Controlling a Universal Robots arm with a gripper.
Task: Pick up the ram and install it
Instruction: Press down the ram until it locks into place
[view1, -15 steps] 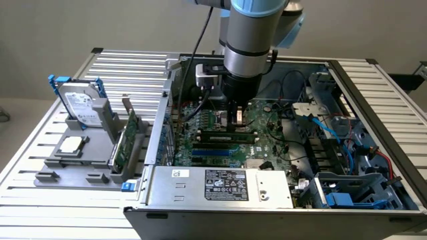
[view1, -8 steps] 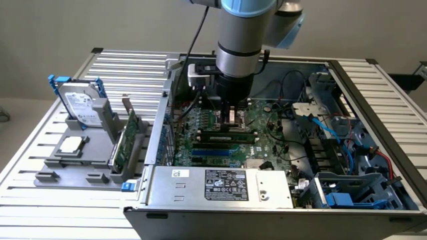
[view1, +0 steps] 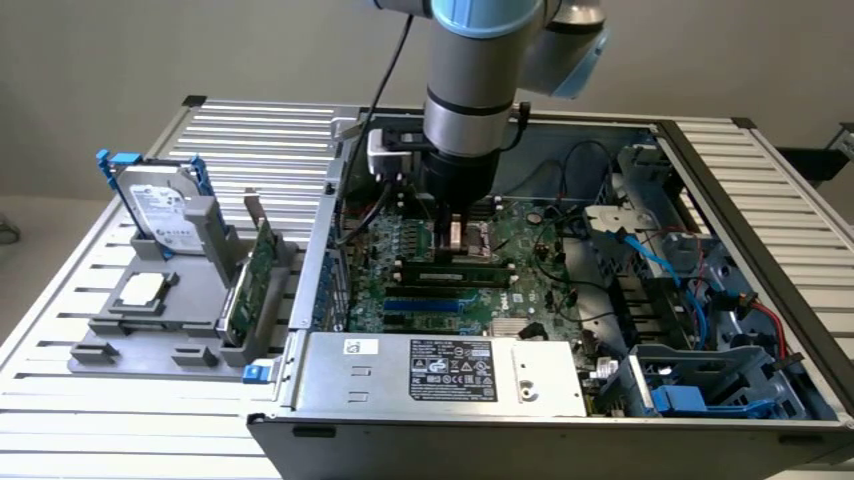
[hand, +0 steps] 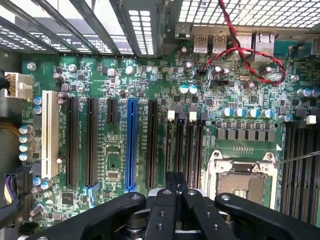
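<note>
Gripper (hand: 176, 177): down in the case (view1: 310, 300), over the board (view1: 534, 290), jaws closed together, nothing seen between them.
Ram (view1: 454, 270): lying along a slot on the board, just below the gripper; touching or not, cannot tell.
Tray (view1: 134, 340): beside the case, with a drive (view1: 167, 210) and a green card (view1: 251, 285).

Computer case (view1: 400, 445) lies open on slatted table (view1: 774, 170). Motherboard (view1: 534, 290) flat on its floor. Power supply (view1: 441, 370) along the near wall, in front of the board. Drive cage (view1: 727, 365) at the exterior view's right end.

Gripper (view1: 458, 228) down inside the case, over the board and near the CPU socket (hand: 245, 185). Socket sits between two banks of memory slots (hand: 185, 145); expansion slots (hand: 131, 145) beyond one bank.

Fixture tray (view1: 147, 330) on the table, to the exterior view's left of the case. On it:
- hard drive (view1: 160, 210) upright at the back
- CPU (view1: 143, 290) flat in front of the drive
- expansion card (view1: 254, 280) on edge, on the side nearest the case
</note>
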